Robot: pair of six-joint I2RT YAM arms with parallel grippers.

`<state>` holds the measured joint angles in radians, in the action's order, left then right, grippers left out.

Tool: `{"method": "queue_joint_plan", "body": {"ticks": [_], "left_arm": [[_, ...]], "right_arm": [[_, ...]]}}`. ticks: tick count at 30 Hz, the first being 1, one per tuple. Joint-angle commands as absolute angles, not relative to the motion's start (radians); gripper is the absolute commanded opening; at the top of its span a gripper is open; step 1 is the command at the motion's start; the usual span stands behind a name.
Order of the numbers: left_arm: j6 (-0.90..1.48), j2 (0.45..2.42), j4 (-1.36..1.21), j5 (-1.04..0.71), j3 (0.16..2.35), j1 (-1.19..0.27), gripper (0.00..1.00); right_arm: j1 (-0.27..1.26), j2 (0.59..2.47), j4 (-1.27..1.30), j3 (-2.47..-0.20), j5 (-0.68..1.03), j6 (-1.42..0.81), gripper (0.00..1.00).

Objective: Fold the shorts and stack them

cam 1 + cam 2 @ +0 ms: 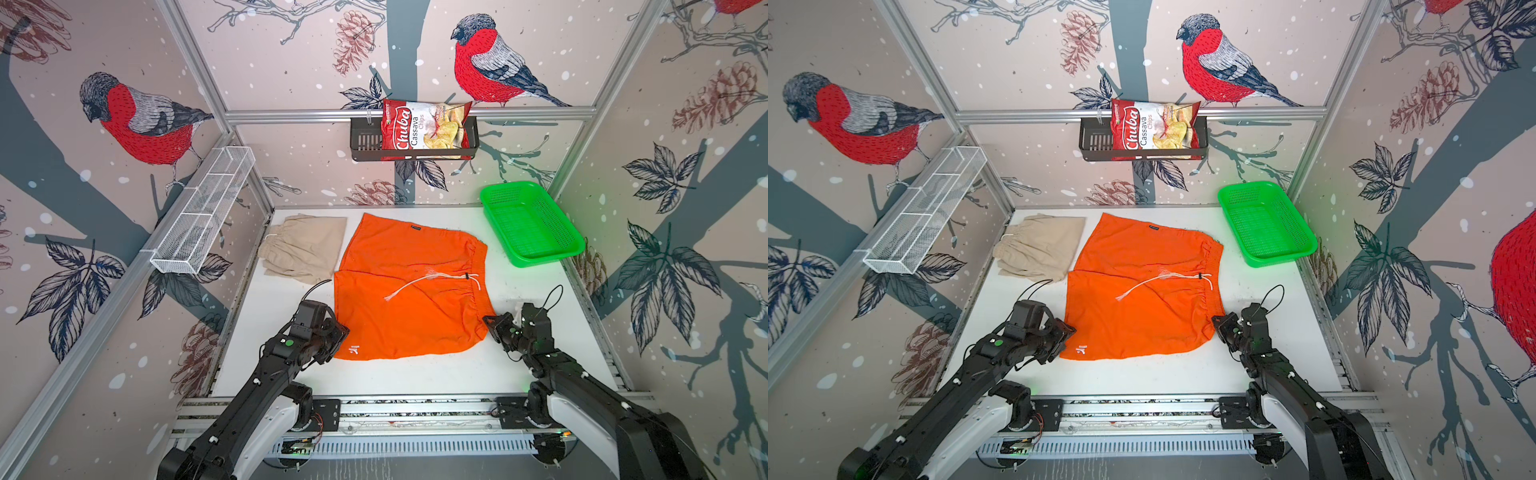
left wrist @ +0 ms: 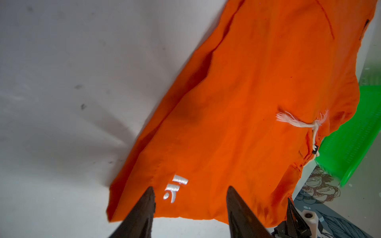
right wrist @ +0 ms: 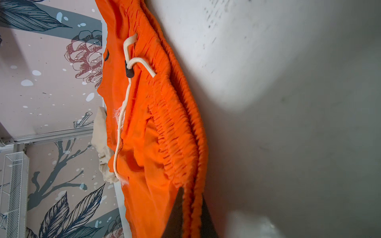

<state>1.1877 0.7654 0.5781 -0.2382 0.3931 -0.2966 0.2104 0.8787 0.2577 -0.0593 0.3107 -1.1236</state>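
White tabletop, walled with bird-print panels: work surface for both pairs.

1. Orange shorts. They lie spread flat at mid-table and not yet folded. The waistband faces the right arm and the leg hems face the left, probably so each arm can take one end for the fold.
2. Beige shorts. Already folded into a compact rectangle, they sit just beside the orange shorts' far leg hem. Whether the edges touch cannot be told. They likely serve as the base of the stack.
3. Green basket. It stands apart from the orange shorts, beyond their waistband, and holds nothing.
4. Right gripper. It is clamped on the near corner of the orange shorts' gathered waistband, apparently anchoring that end.
5. Left gripper. Its jaws stand apart over the orange shorts' near hem corner, gripping nothing and seemingly poised to pinch.
6. Drawstring. White, it trails loose across the orange shorts' front, where a fold could trap it.
7. Logo. White, it sits on the orange shorts at the hem, between the left fingers.
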Motion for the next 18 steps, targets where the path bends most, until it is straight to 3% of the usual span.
{"method": "queue_joint_plan", "body": {"ticks": [1, 6, 18], "left_arm": [[1.225, 0.76, 0.683, -0.24, 0.402, -0.295, 0.55], [1.245, 0.756, 0.78, -0.217, 0.402, -0.296, 0.54], [1.254, 0.775, 0.671, -0.206, 0.336, -0.295, 0.46]], "right_arm": [[0.215, 0.875, 0.26, -0.061, 0.293, -1.109, 0.0], [0.221, 0.877, 0.258, -0.063, 0.287, -1.109, 0.0], [0.236, 0.879, 0.255, -0.063, 0.275, -1.108, 0.0]]}}
